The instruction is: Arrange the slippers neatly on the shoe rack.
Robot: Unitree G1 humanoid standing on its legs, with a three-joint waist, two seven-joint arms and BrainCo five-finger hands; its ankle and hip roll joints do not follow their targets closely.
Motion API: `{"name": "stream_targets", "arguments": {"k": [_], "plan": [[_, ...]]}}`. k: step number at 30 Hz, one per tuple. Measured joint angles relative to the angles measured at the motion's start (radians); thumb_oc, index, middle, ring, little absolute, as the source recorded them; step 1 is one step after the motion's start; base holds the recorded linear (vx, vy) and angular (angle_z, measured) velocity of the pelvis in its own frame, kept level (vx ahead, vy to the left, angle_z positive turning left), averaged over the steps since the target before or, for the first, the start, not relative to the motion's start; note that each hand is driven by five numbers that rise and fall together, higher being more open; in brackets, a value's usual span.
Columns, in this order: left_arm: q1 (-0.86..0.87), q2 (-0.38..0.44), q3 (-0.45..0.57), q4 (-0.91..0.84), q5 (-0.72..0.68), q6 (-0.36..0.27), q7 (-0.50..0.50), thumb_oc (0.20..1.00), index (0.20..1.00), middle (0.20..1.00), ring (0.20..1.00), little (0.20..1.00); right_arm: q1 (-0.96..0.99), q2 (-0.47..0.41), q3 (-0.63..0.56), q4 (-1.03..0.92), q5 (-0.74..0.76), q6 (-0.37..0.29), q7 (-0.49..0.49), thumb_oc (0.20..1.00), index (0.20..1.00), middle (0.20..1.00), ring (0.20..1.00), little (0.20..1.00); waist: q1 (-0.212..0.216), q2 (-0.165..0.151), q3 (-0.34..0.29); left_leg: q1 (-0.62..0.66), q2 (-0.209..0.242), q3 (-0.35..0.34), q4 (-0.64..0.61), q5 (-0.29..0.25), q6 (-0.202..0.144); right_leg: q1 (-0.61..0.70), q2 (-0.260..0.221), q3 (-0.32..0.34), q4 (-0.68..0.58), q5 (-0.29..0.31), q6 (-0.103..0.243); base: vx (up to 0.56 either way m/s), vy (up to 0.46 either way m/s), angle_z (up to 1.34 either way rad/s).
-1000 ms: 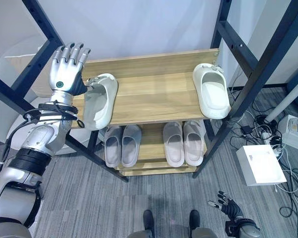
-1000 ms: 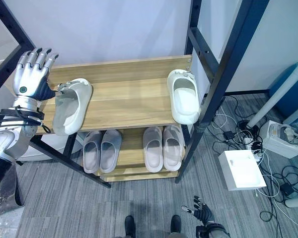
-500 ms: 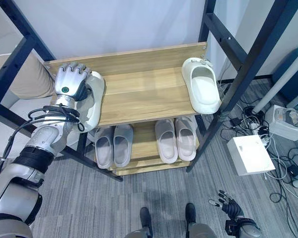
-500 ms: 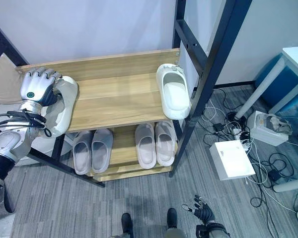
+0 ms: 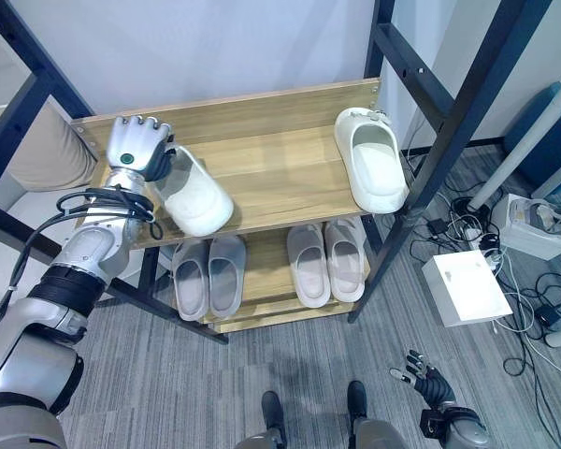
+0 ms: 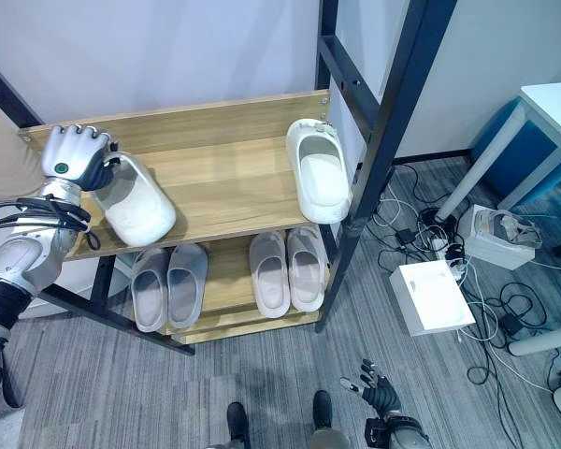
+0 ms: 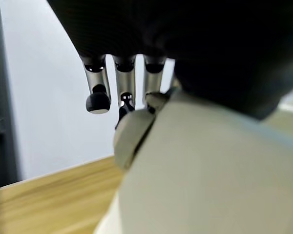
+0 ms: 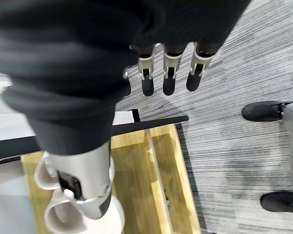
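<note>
1. The two-tier wooden shoe rack with black metal posts (image 5: 262, 187) is seen with four grey foam slippers already lined up as two pairs on its lower shelf: one pair at the left (image 5: 208, 276) and one pair at the right (image 5: 327, 262).
2. At the left end of the top shelf, a cream-white moulded slipper (image 5: 194, 192) is found lying at an angle, its toe pointed toward the shelf's front edge and its heel under the robot's hand.
3. The left hand (image 5: 136, 145) is seen curled over the heel of that slipper; in the left wrist view the fingers (image 7: 98, 97) are hooked over the slipper's rim, so the slipper is judged to be gripped, not merely touched.
4. At the right end of the top shelf, the matching cream-white slipper (image 5: 367, 168) is laid roughly straight, opening up, just beside the right rear post.
5. The task is judged partly done: the lower shelf looks finished, while the two cream slippers are well apart and the left one is skewed. What is left is for it to be straightened and brought beside its partner.
6. The right hand (image 5: 425, 383) is hung low over the grey carpet, fingers spread and relaxed, with nothing held.
</note>
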Motion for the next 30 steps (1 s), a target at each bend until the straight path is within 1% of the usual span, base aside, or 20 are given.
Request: {"name": "stream_targets", "arguments": {"k": [2,4,5,6,8,11,12,14,15,16,17,19,21,24,25,26,27,30], "plan": [[-0.013,-0.014,-0.036,-0.025,0.001,-0.01,-0.001,0.2,0.2,0.2,0.2,0.2,-0.001,0.001,0.001,0.001,0.0,0.0,0.0,1.0,1.0,1.0,1.0,1.0,-0.004,0.002,0.001,0.002,-0.001,0.001,-0.001,-0.001,-0.001,0.001,-0.001,0.001,0.0,-0.002,0.004,0.01,-0.032,-0.01],[-0.044,-0.049,-0.088,-0.029,0.002,-0.021,-0.003,0.2,0.2,0.2,0.2,0.2,-0.001,0.002,0.001,0.006,0.0,0.001,0.0,1.0,1.0,1.0,1.0,1.0,-0.009,0.006,0.003,0.002,-0.001,0.001,-0.005,-0.004,-0.006,0.0,-0.001,0.002,0.0,-0.002,0.006,0.0,0.0,0.0],[-0.059,-0.086,-0.112,-0.029,0.004,-0.022,-0.003,0.2,0.2,0.2,0.2,0.2,-0.001,0.001,0.0,0.009,0.0,0.001,0.0,1.0,1.0,1.0,1.0,1.0,-0.014,0.01,0.006,0.002,-0.001,0.002,-0.005,-0.004,-0.006,-0.002,-0.001,0.003,0.0,-0.002,0.006,0.0,-0.023,-0.04],[-0.079,-0.098,-0.141,-0.028,0.008,-0.03,-0.003,0.2,0.2,0.2,0.2,0.2,-0.004,0.001,0.0,0.01,0.0,0.001,0.0,1.0,1.0,1.0,1.0,1.0,-0.015,0.014,0.008,0.001,-0.001,0.004,-0.005,-0.004,-0.006,-0.003,-0.001,0.006,0.0,0.0,0.008,0.0,-0.02,-0.07],[-0.106,-0.109,-0.161,-0.028,0.019,-0.034,-0.003,0.2,0.2,0.2,0.2,0.2,-0.007,0.001,-0.003,0.01,0.001,0.0,-0.001,1.0,1.0,1.0,1.0,1.0,-0.032,0.021,0.01,-0.001,-0.001,0.013,-0.006,-0.007,-0.009,-0.016,-0.001,0.013,0.0,0.0,0.008,0.01,-0.021,-0.12],[-0.152,-0.125,-0.19,-0.019,0.03,-0.037,-0.003,0.2,0.2,0.2,0.2,0.2,-0.004,0.0,-0.01,0.011,0.005,0.0,-0.002,1.0,1.0,1.0,1.0,1.0,-0.047,0.029,0.011,0.0,0.0,0.035,-0.006,-0.008,-0.008,-0.025,0.0,0.037,0.0,0.003,0.008,0.02,-0.021,-0.22],[-0.163,-0.141,-0.193,-0.015,0.031,-0.044,-0.002,0.2,0.2,0.2,0.2,0.2,-0.003,-0.001,-0.011,0.011,0.016,0.0,-0.002,1.0,1.0,1.0,1.0,1.0,-0.063,0.033,0.012,0.0,0.0,0.039,-0.004,-0.008,-0.007,-0.029,0.0,0.039,0.0,0.003,0.008,0.03,-0.036,-0.09],[-0.184,-0.182,-0.207,0.016,0.031,-0.043,-0.001,0.2,0.2,0.2,0.2,0.2,0.0,-0.003,-0.021,0.011,0.022,-0.001,-0.002,1.0,1.0,1.0,1.0,1.0,-0.068,0.038,0.012,0.0,0.0,0.048,-0.004,-0.005,-0.001,-0.03,0.001,0.047,0.0,0.005,0.006,0.02,-0.025,-0.16],[-0.202,-0.186,-0.228,0.029,0.031,-0.042,0.0,0.2,0.2,0.2,0.2,0.2,-0.003,-0.003,-0.035,0.008,0.03,-0.002,-0.002,1.0,1.0,1.0,1.0,1.0,-0.074,0.042,0.013,-0.001,0.001,0.057,0.0,-0.006,0.0,-0.034,0.005,0.057,0.0,0.014,-0.003,0.02,-0.026,-0.18],[-0.21,-0.189,-0.23,0.034,0.031,-0.042,0.0,0.2,0.2,0.2,0.2,0.2,-0.001,-0.005,-0.04,0.009,0.036,-0.003,-0.003,1.0,1.0,1.0,1.0,1.0,-0.089,0.044,0.014,0.0,0.002,0.058,0.0,-0.006,0.0,-0.036,0.005,0.058,0.0,0.016,-0.005,0.03,-0.028,-0.1],[-0.238,-0.212,-0.238,0.066,0.031,-0.038,0.001,0.2,0.2,0.2,0.2,0.2,0.003,-0.013,-0.042,0.009,0.04,-0.005,-0.004,1.0,1.0,1.0,1.0,1.0,-0.101,0.047,0.015,-0.001,0.002,0.057,0.0,-0.007,0.001,-0.037,0.006,0.057,0.0,0.013,-0.002,0.03,-0.016,-0.03],[-0.277,-0.221,-0.27,0.109,0.031,-0.032,0.002,0.2,0.2,0.2,0.2,0.2,-0.001,-0.018,-0.047,0.011,0.042,-0.007,-0.008,1.0,1.0,1.0,1.0,1.0,-0.113,0.05,0.014,-0.001,0.004,0.065,0.0,-0.011,-0.002,-0.04,0.007,0.064,0.0,0.009,0.003,0.03,-0.012,-0.1],[-0.293,-0.221,-0.277,0.142,0.038,-0.025,0.003,0.2,0.2,0.2,0.2,0.2,0.003,-0.025,-0.049,0.012,0.059,-0.007,-0.014,1.0,1.0,1.0,1.0,1.0,-0.115,0.057,0.012,-0.001,0.005,0.077,-0.004,-0.015,-0.002,-0.051,0.009,0.076,0.0,0.006,0.006,0.03,-0.014,-0.15],[-0.312,-0.221,-0.286,0.184,0.038,-0.024,0.014,0.2,0.2,0.2,0.2,0.2,-0.007,-0.025,-0.053,0.014,0.067,-0.008,-0.025,1.0,1.0,1.0,1.0,1.0,-0.11,0.065,0.011,-0.001,0.005,0.083,-0.006,-0.023,-0.011,-0.051,0.01,0.086,0.0,0.007,0.006,0.02,-0.013,-0.09],[-0.311,-0.221,-0.287,0.19,0.038,-0.025,0.019,0.366,0.366,0.366,0.366,0.366,0.001,-0.023,-0.058,0.002,0.071,-0.018,-0.042,1.0,1.0,1.0,1.0,1.0,-0.112,0.068,0.011,-0.001,0.005,0.085,-0.007,-0.027,-0.012,-0.054,0.009,0.087,0.0,0.008,0.006,0.04,-0.021,-0.02],[-0.316,-0.244,-0.285,0.232,0.035,-0.025,0.036,0.548,0.548,0.548,0.548,0.548,0.012,-0.024,-0.058,-0.021,0.077,-0.025,-0.043,1.0,1.0,1.0,1.0,1.0,-0.112,0.069,0.01,0.0,0.005,0.084,-0.006,-0.027,-0.012,-0.055,0.009,0.087,0.0,0.006,0.004,0.04,-0.03,-0.02],[-0.318,-0.254,-0.273,0.252,0.024,-0.022,0.048,1.0,1.0,1.0,1.0,1.0,0.012,-0.023,-0.057,-0.027,0.077,-0.028,-0.043,1.0,1.0,1.0,1.0,1.0,-0.113,0.07,0.01,0.0,0.005,0.085,-0.006,-0.028,-0.012,-0.054,0.01,0.088,0.0,0.007,0.005,0.02,-0.033,-0.01],[-0.319,-0.253,-0.273,0.262,0.018,-0.018,0.034,1.0,1.0,1.0,1.0,1.0,0.044,-0.023,-0.056,-0.054,0.077,-0.028,-0.041,1.0,1.0,1.0,1.0,1.0,-0.111,0.072,0.008,0.0,0.006,0.085,-0.006,-0.02,0.0,-0.048,0.011,0.086,0.001,0.016,-0.005,0.01,-0.022,-0.01]]}}
